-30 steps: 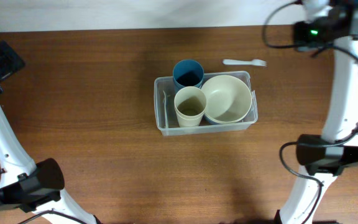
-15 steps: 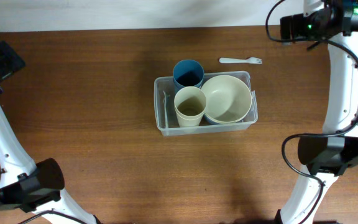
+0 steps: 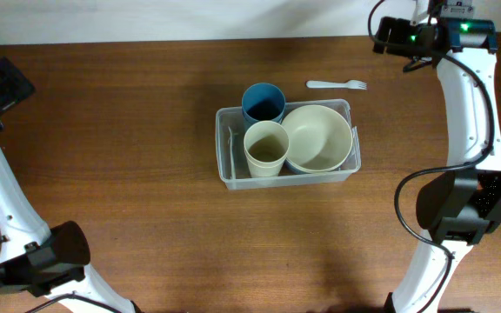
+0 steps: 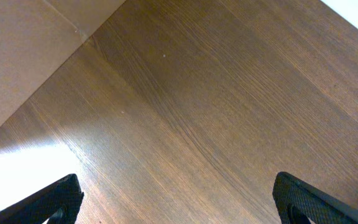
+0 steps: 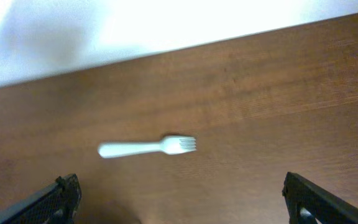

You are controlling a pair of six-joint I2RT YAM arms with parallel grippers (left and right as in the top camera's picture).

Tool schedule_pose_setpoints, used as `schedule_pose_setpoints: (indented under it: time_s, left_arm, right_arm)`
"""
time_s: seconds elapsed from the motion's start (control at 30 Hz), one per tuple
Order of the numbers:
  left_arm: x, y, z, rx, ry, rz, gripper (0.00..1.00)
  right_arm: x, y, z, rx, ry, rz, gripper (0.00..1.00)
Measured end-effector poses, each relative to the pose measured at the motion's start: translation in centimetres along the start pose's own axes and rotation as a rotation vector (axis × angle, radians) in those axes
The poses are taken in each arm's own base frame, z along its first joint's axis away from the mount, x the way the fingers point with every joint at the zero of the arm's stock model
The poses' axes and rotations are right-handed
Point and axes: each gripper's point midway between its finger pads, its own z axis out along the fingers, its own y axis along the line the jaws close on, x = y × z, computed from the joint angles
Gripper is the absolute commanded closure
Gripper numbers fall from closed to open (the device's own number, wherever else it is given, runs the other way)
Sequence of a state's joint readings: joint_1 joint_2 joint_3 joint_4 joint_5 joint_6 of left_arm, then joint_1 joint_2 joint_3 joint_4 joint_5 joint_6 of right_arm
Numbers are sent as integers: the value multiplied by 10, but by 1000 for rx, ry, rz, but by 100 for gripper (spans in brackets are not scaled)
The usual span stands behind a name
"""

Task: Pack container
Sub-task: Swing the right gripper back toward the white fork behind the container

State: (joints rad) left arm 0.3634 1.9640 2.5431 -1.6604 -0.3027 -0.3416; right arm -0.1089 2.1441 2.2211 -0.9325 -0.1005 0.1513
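Your workspace is a brown wood-grain table [image 3: 129, 174], with a white strip running along its far edge.

The container [image 3: 224, 165] sits near the table's centre, a little to the right, with its long side running left to right. It is a clear, translucent rectangular bin with rounded corners and a raised rim, and the wood shows through its bare left end. There is a small pale patch on its right wall. You cannot tell from above what that patch is.

Contents, by size:
- The cream bowl [image 3: 317, 137] fills the right half and is open side up. A thin blue edge shows under its near-left side.
- The cream cup [image 3: 266, 146] stands upright in the near-left part, just beside the bowl.
- The blue cup [image 3: 263, 103] stands upright at the far-left corner. From overhead its rim overlaps the far wall.

The white fork [image 3: 338, 85] lies flat on the table just beyond the container's far-right corner. It does not touch the container, and its tines point right.

The right gripper [image 5: 182, 199] hovers over the far-right part of the table. Its fingers are spread wide and hold nothing, and the fork [image 5: 146, 147] lies between and beyond them. The left gripper [image 4: 176, 199] is at the far-left edge, well apart from the container. Its fingers are also spread wide, with only bare wood below them.
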Motion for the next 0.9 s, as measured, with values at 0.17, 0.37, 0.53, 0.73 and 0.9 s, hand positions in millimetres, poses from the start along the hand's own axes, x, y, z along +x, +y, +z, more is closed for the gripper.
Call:
schedule_pose_setpoints:
  time_s: [0.17, 0.37, 0.53, 0.73, 0.9]
  left_arm:
    - [0, 0, 0, 0, 0, 0, 0]
    - [0, 0, 0, 0, 0, 0, 0]
    - [0, 0, 0, 0, 0, 0, 0]
    - [0, 0, 0, 0, 0, 0, 0]
    - [0, 0, 0, 0, 0, 0, 0]
  right_arm:
    - [-42, 34, -6, -190, -160, 46, 47]
    - [-70, 61, -9, -342, -265, 77, 91]
    - [-60, 68, 30, -424, -220, 146, 96]
    - [-29, 69, 88, -481, -116, 213, 96]
    - [-13, 70, 107, -505, -58, 252, 96]
